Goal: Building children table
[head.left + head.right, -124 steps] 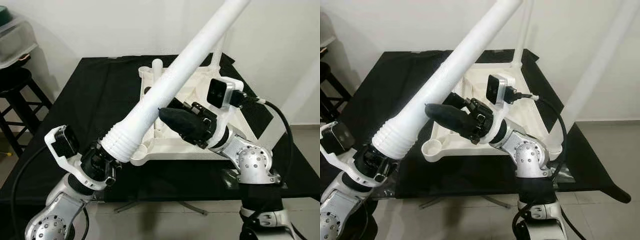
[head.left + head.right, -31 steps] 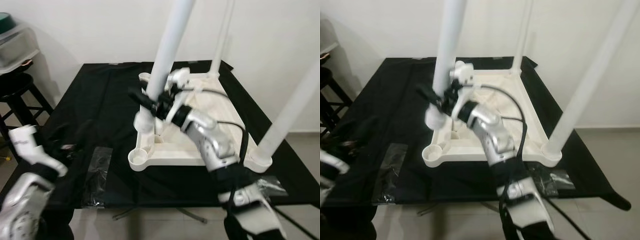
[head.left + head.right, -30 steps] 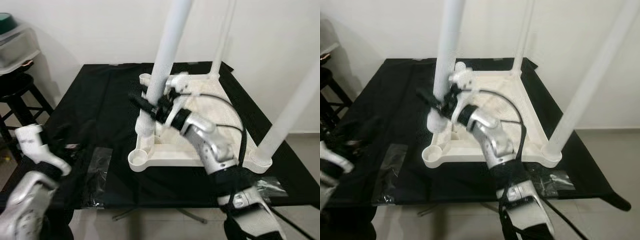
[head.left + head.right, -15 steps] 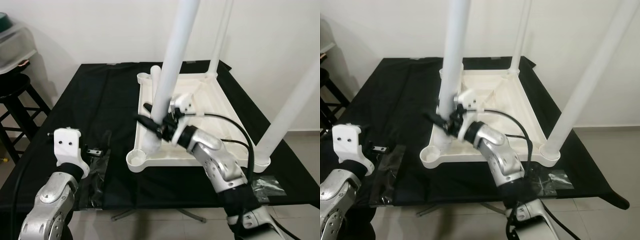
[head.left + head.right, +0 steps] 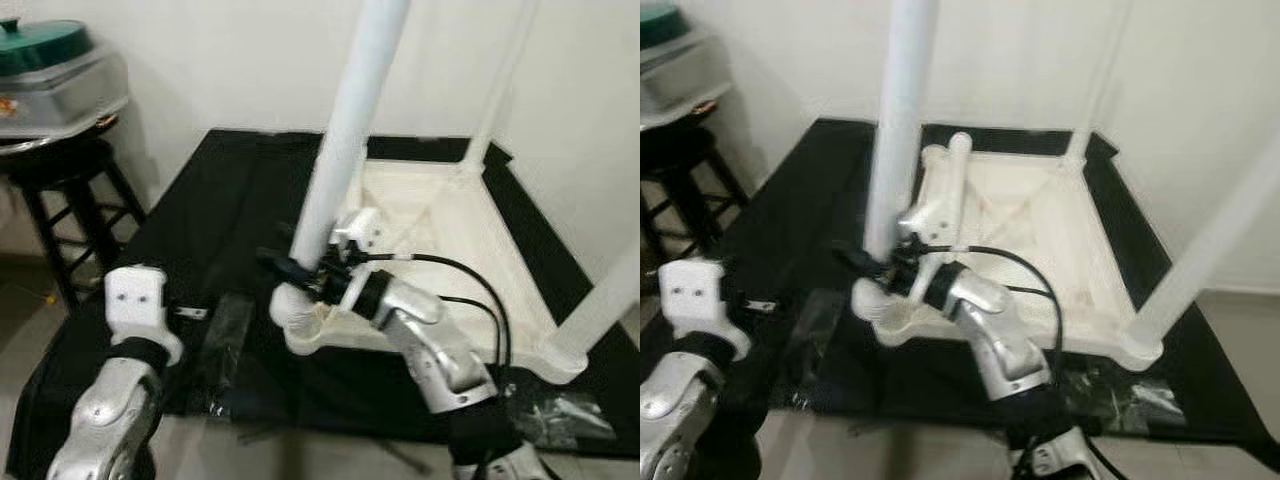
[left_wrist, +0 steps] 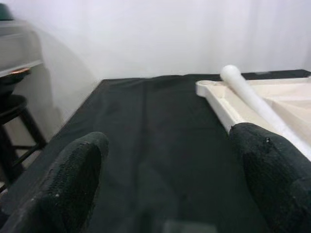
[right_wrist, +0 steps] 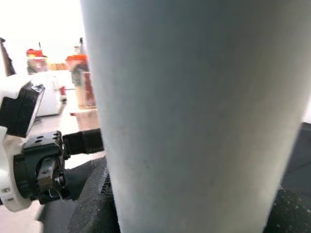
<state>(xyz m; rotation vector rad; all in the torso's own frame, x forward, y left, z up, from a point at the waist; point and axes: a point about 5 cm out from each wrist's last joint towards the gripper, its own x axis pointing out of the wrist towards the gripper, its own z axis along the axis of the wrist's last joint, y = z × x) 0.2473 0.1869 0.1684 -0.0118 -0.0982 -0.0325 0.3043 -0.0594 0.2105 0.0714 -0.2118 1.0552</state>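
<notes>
Well, black cloth (image 5: 215, 215) by white wall (image 5: 230, 60), stool (image 5: 60, 190), R hand (image 5: 300, 272) clamped on table leg (image 5: 340, 150), L hand (image 6: 165, 184) apart

A white plastic children's table top (image 5: 440, 225) lies upside down on the black-covered counter (image 5: 215, 215). A thick white plastic leg (image 5: 340, 150) stands upright at its near left corner socket (image 5: 300, 325). Two more white legs (image 5: 600, 300) rise from other corners. A loose white leg (image 5: 948, 185) lies along the left rim.
</notes>
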